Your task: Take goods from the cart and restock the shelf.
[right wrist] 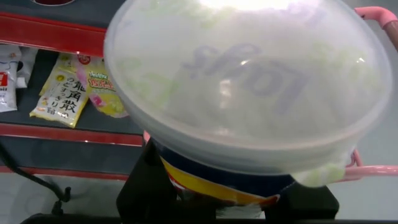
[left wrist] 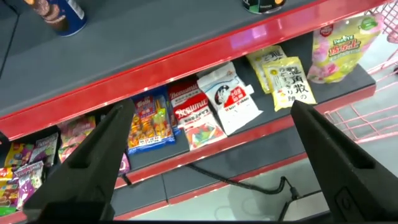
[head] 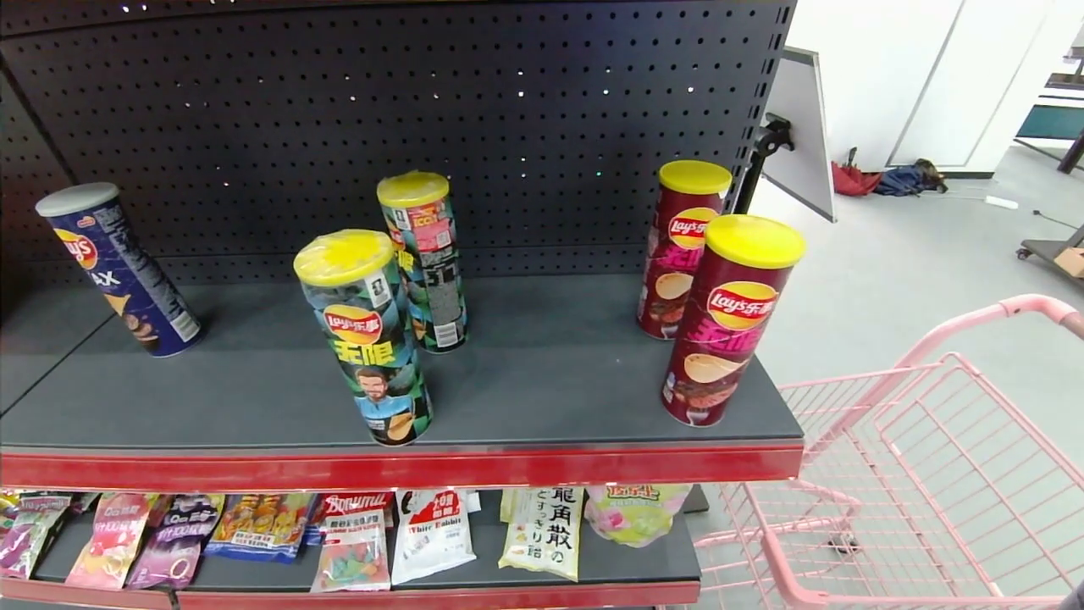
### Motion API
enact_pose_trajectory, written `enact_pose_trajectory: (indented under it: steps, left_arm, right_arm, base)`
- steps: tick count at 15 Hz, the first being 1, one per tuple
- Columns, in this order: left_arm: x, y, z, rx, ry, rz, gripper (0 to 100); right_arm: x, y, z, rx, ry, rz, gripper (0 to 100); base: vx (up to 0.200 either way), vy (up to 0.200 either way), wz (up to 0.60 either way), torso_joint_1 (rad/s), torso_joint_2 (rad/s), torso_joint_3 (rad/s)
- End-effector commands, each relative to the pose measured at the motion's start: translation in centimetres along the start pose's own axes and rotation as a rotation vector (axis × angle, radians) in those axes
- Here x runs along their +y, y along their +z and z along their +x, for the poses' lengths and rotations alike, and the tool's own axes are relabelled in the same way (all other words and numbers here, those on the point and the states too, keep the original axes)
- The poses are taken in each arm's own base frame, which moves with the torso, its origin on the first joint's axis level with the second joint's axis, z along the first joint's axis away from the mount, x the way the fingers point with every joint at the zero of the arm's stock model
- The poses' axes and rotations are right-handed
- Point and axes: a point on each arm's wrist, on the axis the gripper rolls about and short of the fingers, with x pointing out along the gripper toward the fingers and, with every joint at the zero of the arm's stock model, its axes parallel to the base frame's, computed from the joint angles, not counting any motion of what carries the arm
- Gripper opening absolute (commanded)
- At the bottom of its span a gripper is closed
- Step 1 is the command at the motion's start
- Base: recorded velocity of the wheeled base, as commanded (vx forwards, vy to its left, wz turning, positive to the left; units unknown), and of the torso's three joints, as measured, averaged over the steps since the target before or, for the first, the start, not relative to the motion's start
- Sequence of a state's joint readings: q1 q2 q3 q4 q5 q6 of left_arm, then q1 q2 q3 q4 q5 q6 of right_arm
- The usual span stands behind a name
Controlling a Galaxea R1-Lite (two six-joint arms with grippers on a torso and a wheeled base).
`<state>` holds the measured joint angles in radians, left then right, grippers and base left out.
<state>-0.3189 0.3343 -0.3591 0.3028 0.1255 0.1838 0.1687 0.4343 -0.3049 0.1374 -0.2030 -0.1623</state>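
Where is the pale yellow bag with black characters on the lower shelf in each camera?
Head view: pale yellow bag on the lower shelf, under the red shelf edge.
Left wrist view: bag between a white bag and the green-pink bag.
Right wrist view: bag past the held chip can.
Shared landmark: the green-pink bag next to it.

Dark grey shelf (head: 550, 373) with glossy red front lip; black perforated backboard (head: 339, 102). Navy can (head: 118, 271), grey-lidded. Green cartoon-printed front can (head: 368, 339) and green-printed rear can (head: 423, 263), maroon front can (head: 728, 322) and maroon rear can (head: 682, 250), all yellow-lidded. Pink wire cart (head: 915, 474). Blue-and-yellow held can (right wrist: 242, 179) under milky translucent lid. Multicoloured snack bags (head: 347, 542) below.
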Motion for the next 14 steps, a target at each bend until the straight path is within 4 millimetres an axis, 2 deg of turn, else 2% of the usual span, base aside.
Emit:
enact_pose_trajectory:
  steps: [1,14]
  left_arm:
    - [0.0,-0.02,-0.04,-0.004,-0.001,0.002,100]
    - [-0.05,-0.58,-0.45,-0.029,0.004,0.0,100]
  right_arm:
    - [0.01,-0.06,0.05,0.004,-0.002,-0.001,0]
    - [0.09,-0.32,0.18,0.012,-0.001,0.002,0]
  base:
    - [0.0,0.2,0.0,0.007,0.0,0.002]
    - [0.0,0.2,0.0,0.003,0.0,0.003]
